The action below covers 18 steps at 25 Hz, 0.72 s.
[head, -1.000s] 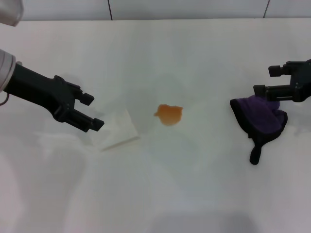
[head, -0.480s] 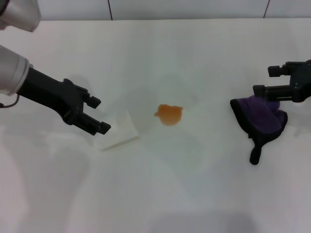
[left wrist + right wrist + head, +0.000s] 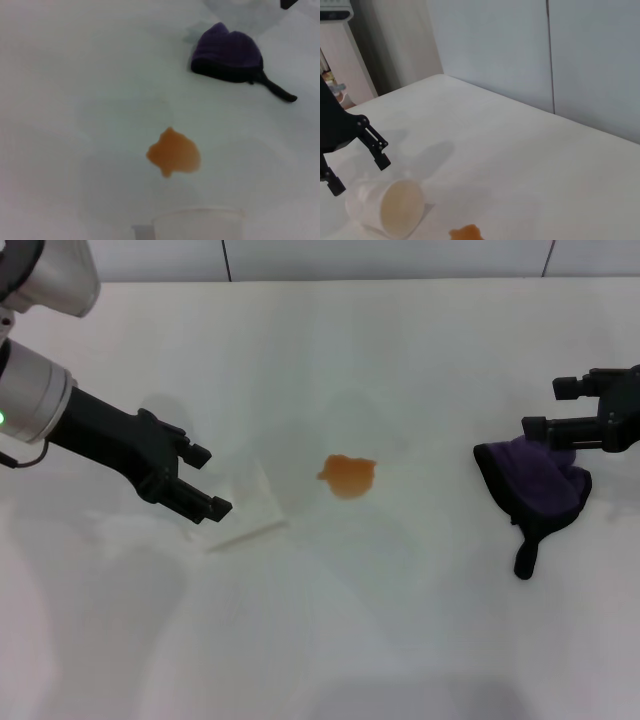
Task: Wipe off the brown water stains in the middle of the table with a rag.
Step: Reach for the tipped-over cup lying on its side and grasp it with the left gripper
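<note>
The brown water stains (image 3: 348, 475) form one small orange-brown blotch in the middle of the white table (image 3: 330, 640); the blotch (image 3: 173, 152) also shows in the left wrist view and, at the frame's edge, the blotch (image 3: 466, 233) shows in the right wrist view. The dark purple rag (image 3: 535, 483) lies bunched at the right with its black tail toward the front, and the rag (image 3: 227, 51) is loose on the table. My right gripper (image 3: 549, 407) is open just behind the rag, holding nothing. My left gripper (image 3: 205, 480) is open at the left, beside a tipped cup.
A translucent white paper cup (image 3: 245, 502) lies on its side left of the stain, its mouth facing the stain (image 3: 400, 207). The left gripper's fingers (image 3: 381, 161) are at its closed end. A wall runs along the table's far edge.
My left gripper has moved right and slightly forward, closer to the tipped cup. The right gripper, rag and stain have not moved.
</note>
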Tool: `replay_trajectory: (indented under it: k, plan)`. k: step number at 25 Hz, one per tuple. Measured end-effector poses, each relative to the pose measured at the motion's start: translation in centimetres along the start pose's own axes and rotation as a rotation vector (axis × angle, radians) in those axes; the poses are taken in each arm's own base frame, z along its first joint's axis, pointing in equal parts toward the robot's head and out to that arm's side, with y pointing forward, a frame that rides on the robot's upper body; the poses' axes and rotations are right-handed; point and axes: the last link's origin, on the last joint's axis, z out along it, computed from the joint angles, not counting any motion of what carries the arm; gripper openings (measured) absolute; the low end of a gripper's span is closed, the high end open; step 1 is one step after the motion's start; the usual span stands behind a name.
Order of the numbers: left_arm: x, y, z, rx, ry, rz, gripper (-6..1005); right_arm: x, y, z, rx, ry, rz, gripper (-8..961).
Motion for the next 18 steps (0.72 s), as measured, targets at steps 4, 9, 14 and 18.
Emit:
replay_trajectory:
  k: [4,9,14,18]
  plan:
    - [-0.13,-0.07,-0.06,0.004,-0.02,-0.007,874,0.02,-0.01,-0.02,0.001,0.0,0.0,770]
    - [-0.16,-0.36,-0.36,0.017,-0.022,-0.017,874,0.25,-0.01,-0.14,0.003,0.002,0.005,770]
    - [-0.03,-0.43,-0.03,0.023,-0.042,-0.009,874,0.39,0.0,-0.18,0.004,0.003,0.008,770]
    - [0.41,-0.35,0.35,0.012,-0.044,0.005,874,0.41,0.01,-0.18,0.004,0.003,0.008,771]
